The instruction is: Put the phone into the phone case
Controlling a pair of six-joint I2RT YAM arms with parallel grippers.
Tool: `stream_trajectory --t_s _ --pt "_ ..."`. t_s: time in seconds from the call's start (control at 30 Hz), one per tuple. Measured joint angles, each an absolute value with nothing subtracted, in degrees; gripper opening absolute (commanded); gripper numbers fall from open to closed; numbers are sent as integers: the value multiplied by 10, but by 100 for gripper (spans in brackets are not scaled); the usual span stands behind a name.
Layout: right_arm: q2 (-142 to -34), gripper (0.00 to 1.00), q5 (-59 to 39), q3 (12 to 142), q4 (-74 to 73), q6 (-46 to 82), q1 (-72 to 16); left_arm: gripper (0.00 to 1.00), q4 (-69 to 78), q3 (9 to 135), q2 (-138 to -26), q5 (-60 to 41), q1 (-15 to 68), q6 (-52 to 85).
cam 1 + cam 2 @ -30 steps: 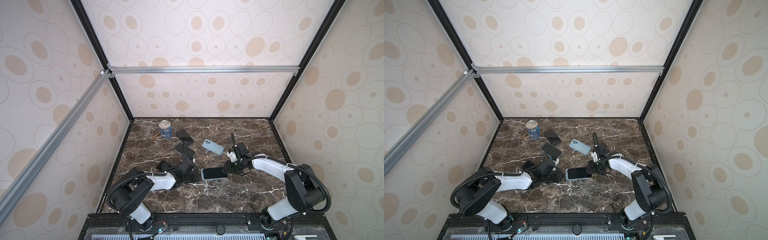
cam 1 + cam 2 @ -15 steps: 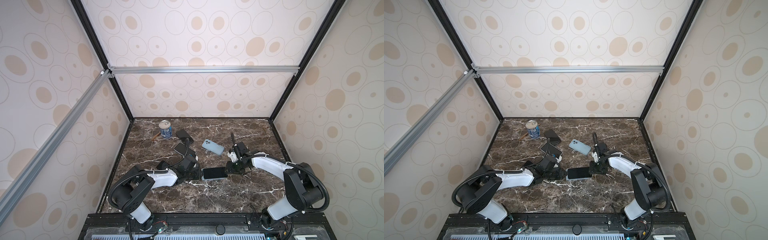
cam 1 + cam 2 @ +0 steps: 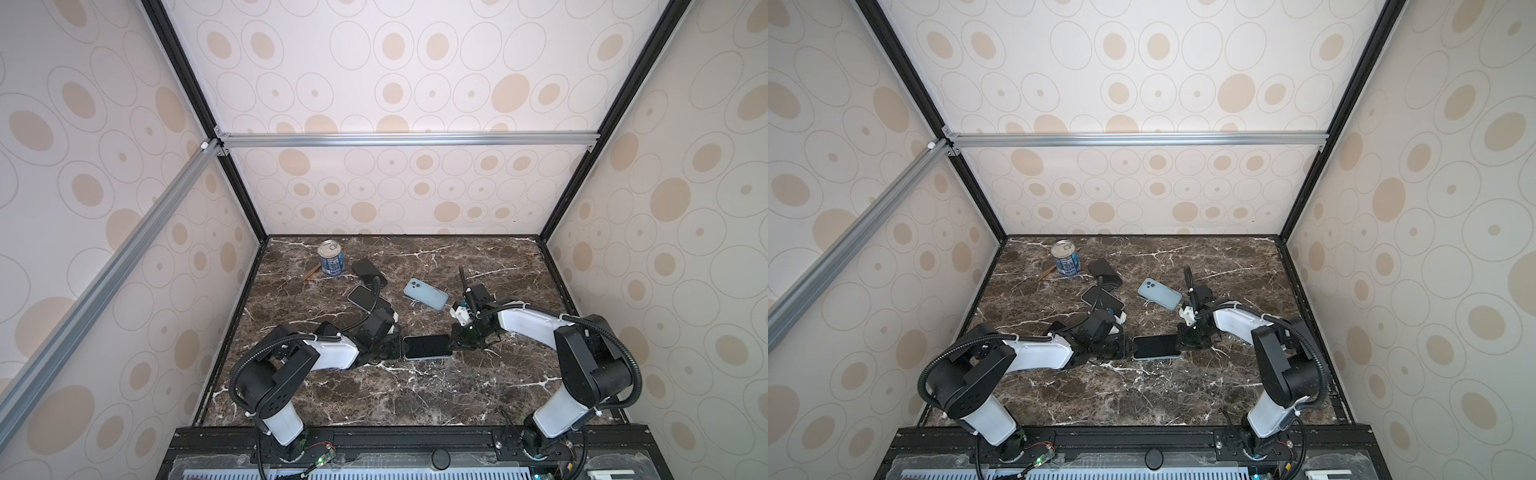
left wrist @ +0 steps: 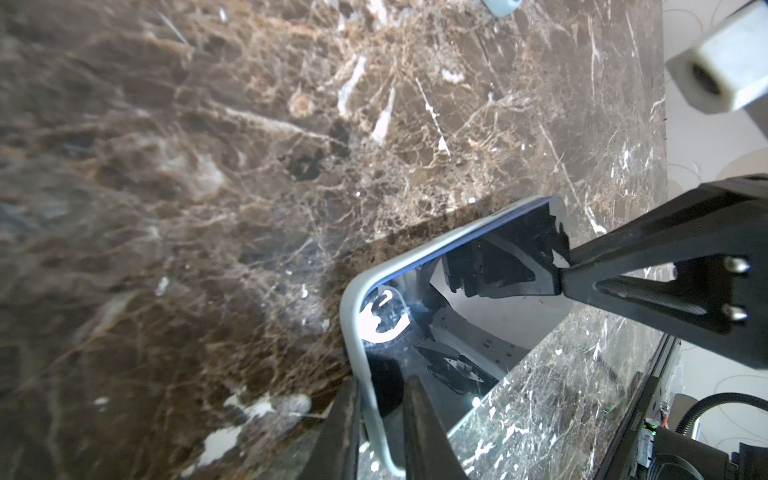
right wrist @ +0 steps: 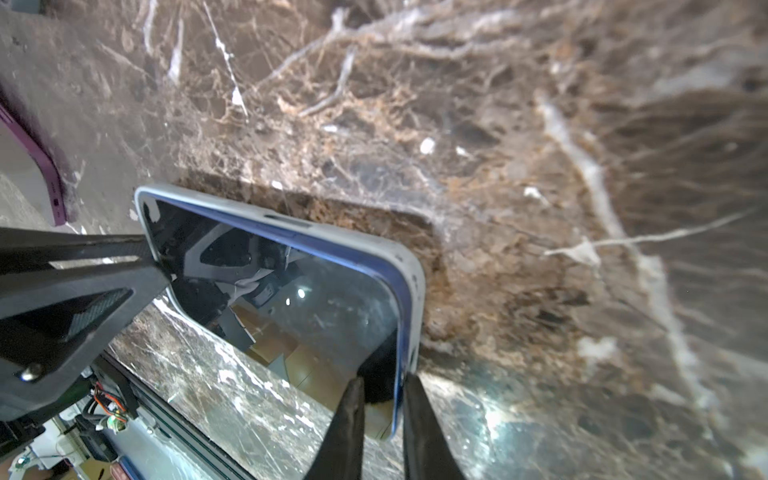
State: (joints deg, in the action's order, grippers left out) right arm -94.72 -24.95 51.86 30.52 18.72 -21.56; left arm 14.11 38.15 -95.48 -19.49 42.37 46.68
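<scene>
Lying flat near the middle of the marble table (image 3: 415, 399), the phone (image 3: 428, 346) sits screen up inside the grey phone case (image 4: 353, 332). A strip of its blue edge shows above the case rim along one long side. The left gripper (image 3: 399, 348) pinches one short end, jaws narrow, with the case rim caught between its fingers (image 4: 424, 432). The right gripper (image 3: 452, 342) takes the opposite short end, its jaws likewise narrow and closed across the phone's edge and the rim there, as the right wrist view shows. Both arms reach in low from the near side, so each gripper hides its own end of the phone in both top views. Behind the right gripper, near but apart from the cased phone, a pale blue phone (image 3: 426, 294) lies camera side up. Behind the left gripper lies a dark-screened phone (image 3: 362, 297), and the left arm's black cable (image 3: 376, 291) loops across it. Farther back rests a black slab (image 3: 365, 268); whether it is a phone or a case cannot be told. An upright can (image 3: 331, 258) stands at the back left with a thin stick (image 3: 311, 274) just beside its base. Counted: two grippers, three phones including the cased one, one grey case, two black slabs, one can, one stick.
</scene>
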Motion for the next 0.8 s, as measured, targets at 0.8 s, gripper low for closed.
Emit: stream_trajectory --t_s 0.8 --pt "-950 16 -183 544 364 159 -257 20 202 343 -948 -188 422 481"
